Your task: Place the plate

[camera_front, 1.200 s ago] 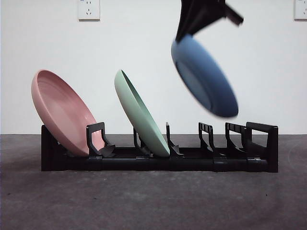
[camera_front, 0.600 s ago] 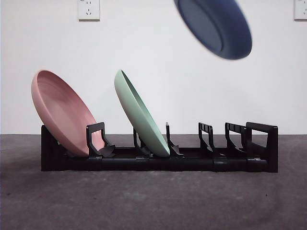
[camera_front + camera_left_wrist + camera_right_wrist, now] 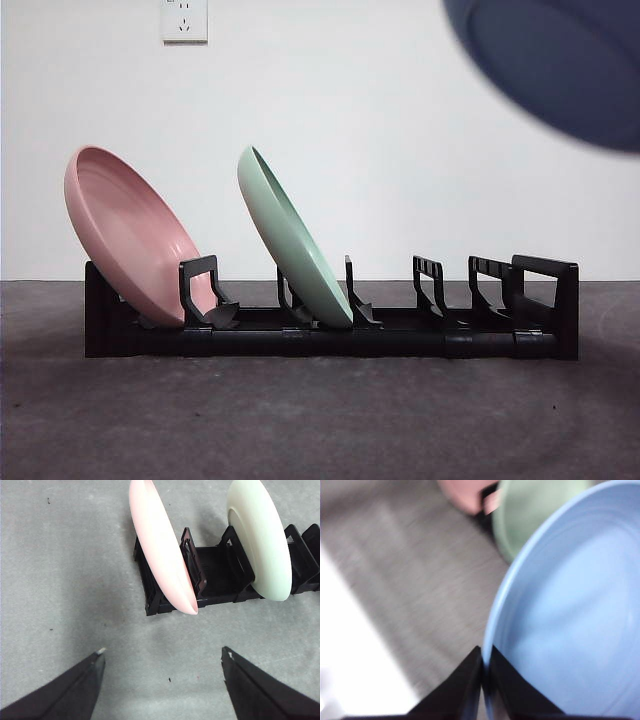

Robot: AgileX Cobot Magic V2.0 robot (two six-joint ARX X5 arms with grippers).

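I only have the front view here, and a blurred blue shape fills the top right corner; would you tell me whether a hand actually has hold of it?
Observer: Yes. In the right wrist view the right hand is shut on the rim of the blue plate.
Operator: Thank you. Where is the other hand?
Observer: The left hand is open and empty, above bare table in front of the pink plate.
Operator: Is anything hidden behind the rack on that side?
Observer: The left wrist view shows only the black rack, with the pink plate and the green plate in it.
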